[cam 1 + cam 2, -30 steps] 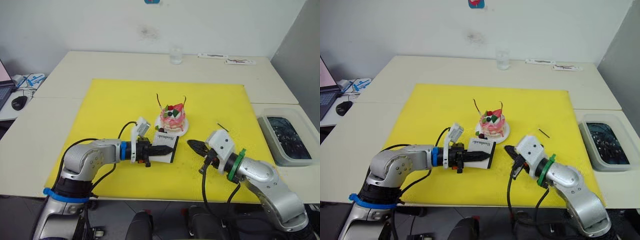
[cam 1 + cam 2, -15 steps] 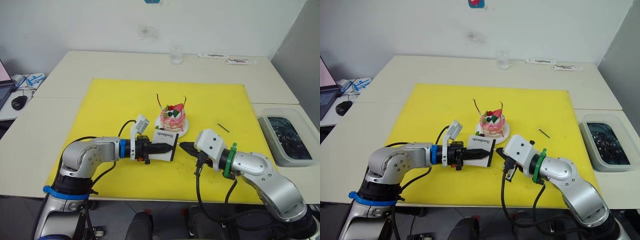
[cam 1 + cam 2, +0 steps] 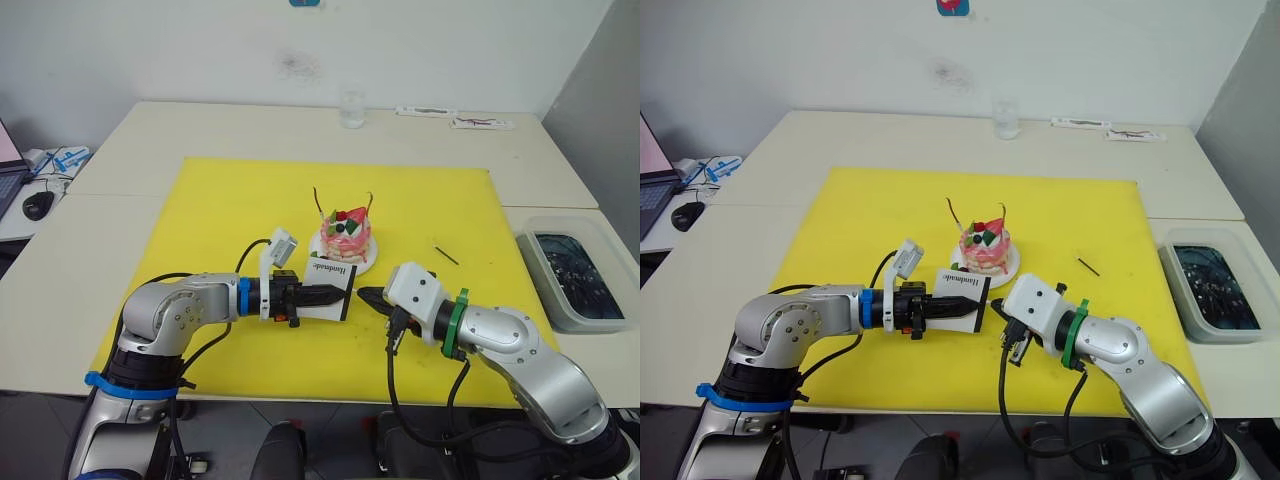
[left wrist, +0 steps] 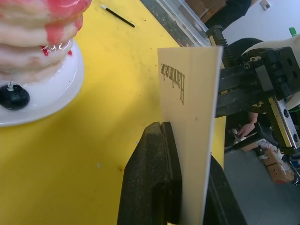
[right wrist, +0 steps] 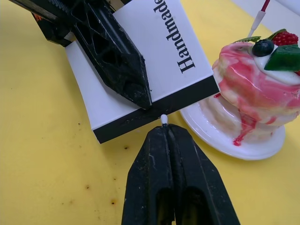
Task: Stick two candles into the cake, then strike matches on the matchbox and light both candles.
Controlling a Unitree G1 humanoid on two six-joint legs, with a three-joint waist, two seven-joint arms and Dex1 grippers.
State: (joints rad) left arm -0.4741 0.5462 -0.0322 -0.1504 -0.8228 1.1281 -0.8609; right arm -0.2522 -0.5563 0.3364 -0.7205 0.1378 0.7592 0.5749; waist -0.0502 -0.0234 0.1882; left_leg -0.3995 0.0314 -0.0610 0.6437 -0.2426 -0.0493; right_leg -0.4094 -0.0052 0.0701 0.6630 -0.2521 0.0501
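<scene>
The pink-and-white cake [image 3: 345, 238] stands on its white plate [image 3: 366, 263] mid-mat, with two thin candles [image 3: 317, 200] [image 3: 369, 204] stuck upright in it. My left gripper [image 3: 328, 296] is shut on the white matchbox [image 3: 331, 281], holding it on edge just in front of the plate, dark strip [image 5: 154, 111] to the right. My right gripper [image 3: 366, 296] is shut on a match whose pale tip [image 5: 163, 118] pokes out right at the strip. A second match [image 3: 446, 255] lies on the mat to the right.
The yellow mat [image 3: 230, 210] covers the table's middle. A grey bin [image 3: 575, 280] sits at the right edge, a glass [image 3: 351, 110] and flat packets [image 3: 455, 119] at the back, a mouse [image 3: 38, 205] far left.
My right gripper has moved left with the match, closing in on the matchbox's strip. The left gripper has raised the matchbox slightly.
</scene>
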